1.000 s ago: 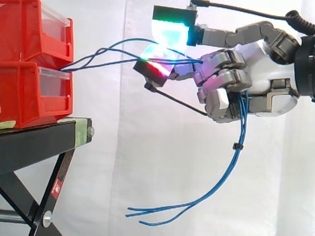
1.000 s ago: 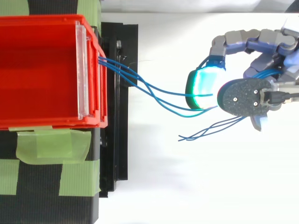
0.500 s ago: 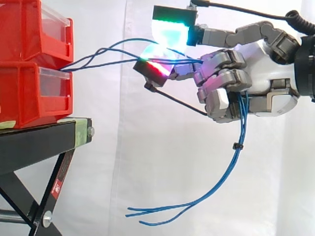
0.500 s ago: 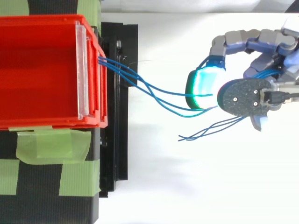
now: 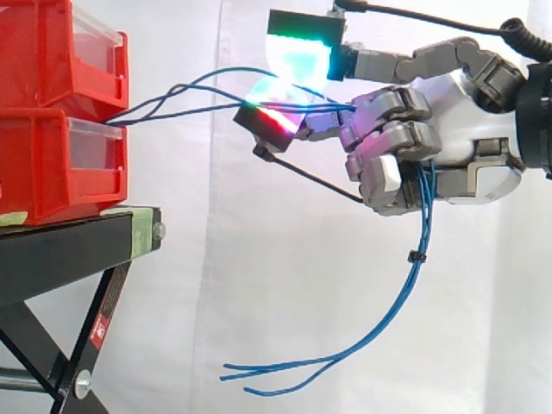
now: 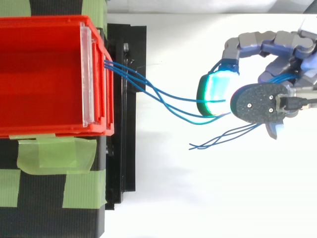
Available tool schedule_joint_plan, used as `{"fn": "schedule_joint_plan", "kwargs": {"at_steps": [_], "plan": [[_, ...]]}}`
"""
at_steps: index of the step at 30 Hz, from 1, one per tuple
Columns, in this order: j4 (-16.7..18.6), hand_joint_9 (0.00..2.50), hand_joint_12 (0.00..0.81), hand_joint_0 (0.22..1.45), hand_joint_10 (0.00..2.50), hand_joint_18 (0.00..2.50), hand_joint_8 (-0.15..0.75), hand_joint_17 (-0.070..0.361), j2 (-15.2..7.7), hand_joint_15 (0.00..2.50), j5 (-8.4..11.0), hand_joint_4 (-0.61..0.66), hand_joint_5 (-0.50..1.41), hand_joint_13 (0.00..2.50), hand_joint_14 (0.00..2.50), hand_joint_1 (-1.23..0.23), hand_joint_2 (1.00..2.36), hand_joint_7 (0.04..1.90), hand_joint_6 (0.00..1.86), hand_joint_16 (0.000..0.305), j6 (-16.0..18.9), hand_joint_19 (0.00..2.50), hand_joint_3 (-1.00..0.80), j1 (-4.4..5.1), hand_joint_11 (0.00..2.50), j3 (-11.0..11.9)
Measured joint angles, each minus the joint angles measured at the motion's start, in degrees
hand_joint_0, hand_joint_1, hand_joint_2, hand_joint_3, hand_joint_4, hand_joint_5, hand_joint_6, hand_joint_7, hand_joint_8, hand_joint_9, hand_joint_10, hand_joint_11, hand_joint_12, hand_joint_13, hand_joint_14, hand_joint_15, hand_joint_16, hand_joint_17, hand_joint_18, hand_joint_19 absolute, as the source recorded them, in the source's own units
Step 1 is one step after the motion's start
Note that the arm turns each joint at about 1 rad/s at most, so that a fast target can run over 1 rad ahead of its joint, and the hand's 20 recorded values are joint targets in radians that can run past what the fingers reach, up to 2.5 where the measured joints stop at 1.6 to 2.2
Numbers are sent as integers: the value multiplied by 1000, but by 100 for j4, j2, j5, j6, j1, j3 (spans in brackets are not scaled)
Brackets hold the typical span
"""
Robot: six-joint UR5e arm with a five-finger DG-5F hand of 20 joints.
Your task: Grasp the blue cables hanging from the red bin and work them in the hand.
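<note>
My robot hand (image 5: pixel 453 164) is curled tight on the blue cables (image 5: pixel 419 233). They exit where the stacked red bins (image 5: pixel 47 168) meet on the black stand (image 5: pixel 69 250), with loose ends dangling below my palm.

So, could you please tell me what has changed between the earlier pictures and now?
Nothing has visibly changed. The hand stays curled around the blue cables, which still run from the red bin to the fingers and hang in a loose bundle below the palm.
</note>
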Motion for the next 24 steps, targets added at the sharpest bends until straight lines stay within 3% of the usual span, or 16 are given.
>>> {"fn": "schedule_joint_plan", "kwargs": {"at_steps": [24], "plan": [[2, 1701, 743, 942, 2500, 2364, 656, 164, 0, 1939, -1, 196, 217, 1985, 2500, -620, 1022, 1284, 640, 218, 0, 556, -415, 0, 2500, 0]]}}
